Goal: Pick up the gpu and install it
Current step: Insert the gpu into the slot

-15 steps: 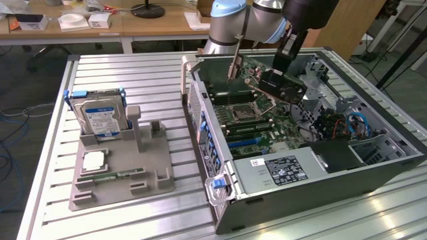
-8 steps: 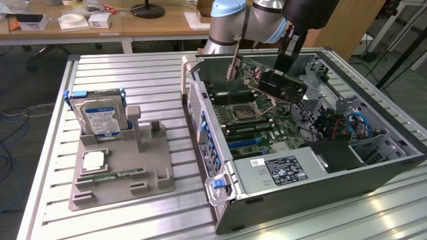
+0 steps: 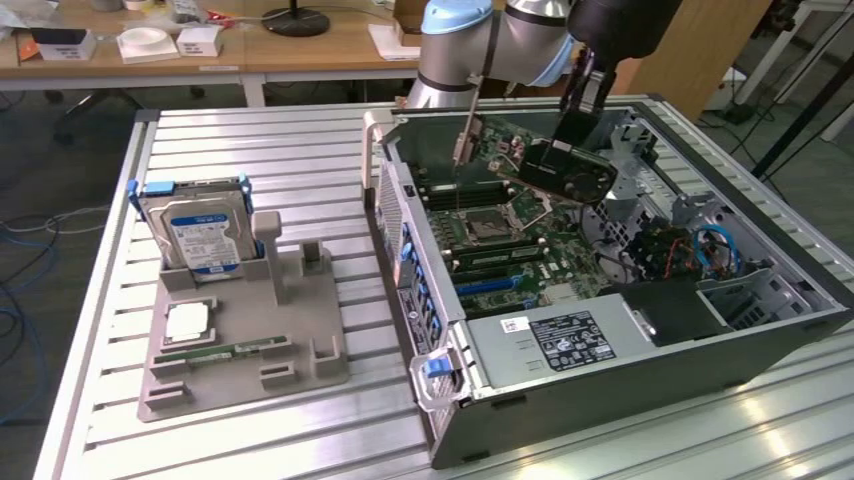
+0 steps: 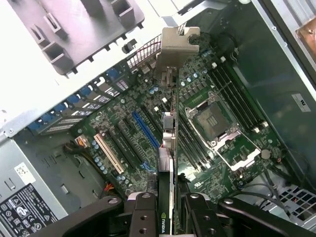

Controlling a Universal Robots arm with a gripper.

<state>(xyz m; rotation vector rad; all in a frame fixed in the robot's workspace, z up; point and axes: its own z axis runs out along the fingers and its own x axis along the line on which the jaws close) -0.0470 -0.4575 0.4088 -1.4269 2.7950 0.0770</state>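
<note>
On the slatted table (image 3: 267,140), at the exterior view's left, a grey holder (image 3: 240,370) keeps a hard drive (image 3: 200,235) and a RAM stick (image 3: 220,352). The open computer case (image 3: 601,420) lies beside it. The arm (image 3: 494,40) reaches down over the case, and the gripper (image 3: 582,115) carries the gpu (image 3: 567,172) tilted above the motherboard (image 3: 514,270).

In the wrist view I see the gripper (image 4: 169,217) closed on both faces of the gpu (image 4: 169,133), which is edge-on, with its silver bracket (image 4: 178,44) farthest from the fingers (image 4: 143,212). Beneath it lie a blue slot (image 4: 145,129) and the CPU socket (image 4: 213,116). The fingers hide the card's near end.
</note>
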